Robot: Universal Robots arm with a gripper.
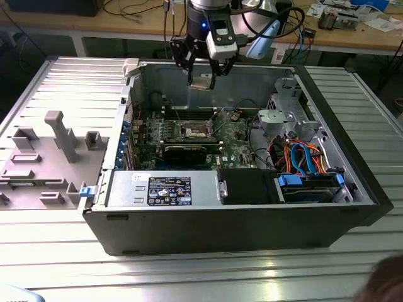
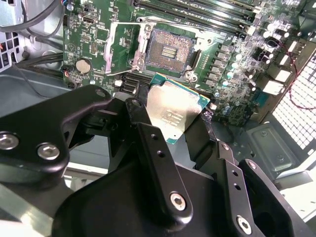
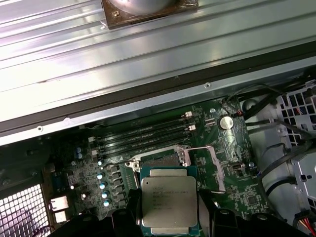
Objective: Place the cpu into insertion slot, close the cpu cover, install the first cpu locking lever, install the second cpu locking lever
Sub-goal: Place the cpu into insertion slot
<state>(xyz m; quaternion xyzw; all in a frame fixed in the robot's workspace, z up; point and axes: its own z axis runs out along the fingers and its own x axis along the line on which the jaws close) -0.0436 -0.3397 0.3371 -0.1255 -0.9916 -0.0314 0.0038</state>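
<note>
My gripper (image 1: 203, 79) hangs high over the back of the open computer case, shut on the cpu (image 1: 201, 83). In both wrist views the cpu (image 2: 174, 111) (image 3: 169, 197) is a silver square with a green rim, clamped by its edges between two black fingers (image 2: 137, 112). Below it on the green motherboard lies the insertion slot (image 2: 170, 48) (image 1: 194, 131), bare and uncovered. The cpu cover (image 2: 139, 49), a thin silver frame, stands swung open beside the slot. The cpu is well above the slot and apart from it.
The black case (image 1: 252, 220) lies on its side on a ribbed metal table (image 1: 56, 82). A long black expansion card (image 1: 186, 151) sits in front of the slot, with memory slots (image 3: 143, 136) behind it. Drive bays and coloured cables (image 1: 302, 157) fill the exterior view's right. Grey fixtures (image 1: 60, 132) stand at its left.
</note>
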